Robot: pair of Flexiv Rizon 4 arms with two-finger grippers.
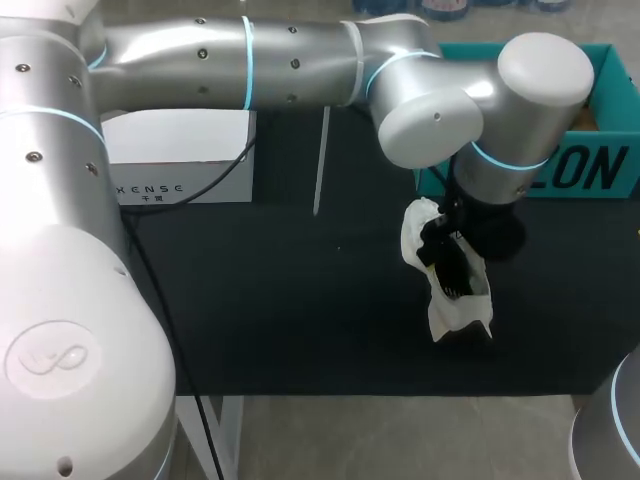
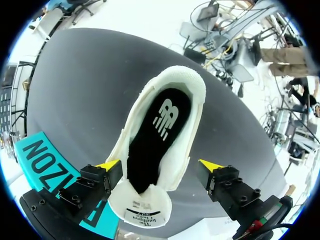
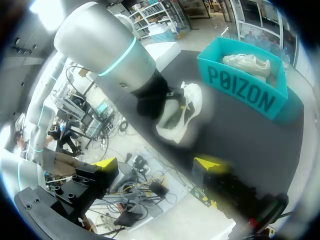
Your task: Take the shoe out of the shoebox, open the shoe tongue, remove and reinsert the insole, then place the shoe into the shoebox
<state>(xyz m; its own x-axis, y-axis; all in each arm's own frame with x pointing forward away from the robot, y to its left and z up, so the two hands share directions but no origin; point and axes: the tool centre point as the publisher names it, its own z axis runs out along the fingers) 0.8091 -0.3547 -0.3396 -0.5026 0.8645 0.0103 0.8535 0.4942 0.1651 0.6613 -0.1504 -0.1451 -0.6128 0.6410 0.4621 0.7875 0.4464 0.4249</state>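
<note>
My left gripper (image 2: 160, 167) hangs released over the white knit shoe (image 2: 192, 87), its yellow-tipped fingers spread wide. The shoe's open mouth sits right between them. The finger on the shoebox side is just beside the shoe's wall, and I cannot tell if it touches. The other finger stands clear of it, so nothing is grasped.

Straight under my palm the black insole (image 2: 150, 145) lies inside the shoe, with a pale logo printed on it. Nearest my wrist the tongue (image 2: 142, 212) is folded back and shows a label with small dark print, too fine to make out.

The shoe is out on the black table mat (image 2: 90, 75), near the teal cardboard shoebox (image 2: 45, 160). That box lies behind my left fingers and has large black block lettering along its side.

My right gripper (image 3: 157, 162) is also slack, fingers parted on nothing, well apart from the shoe and out past the table edge. Ahead of it, a second pale shoe (image 3: 247, 62) lies inside the teal box. A white box (image 1: 180, 160) with a small line of dark print stands far off on the mat.
</note>
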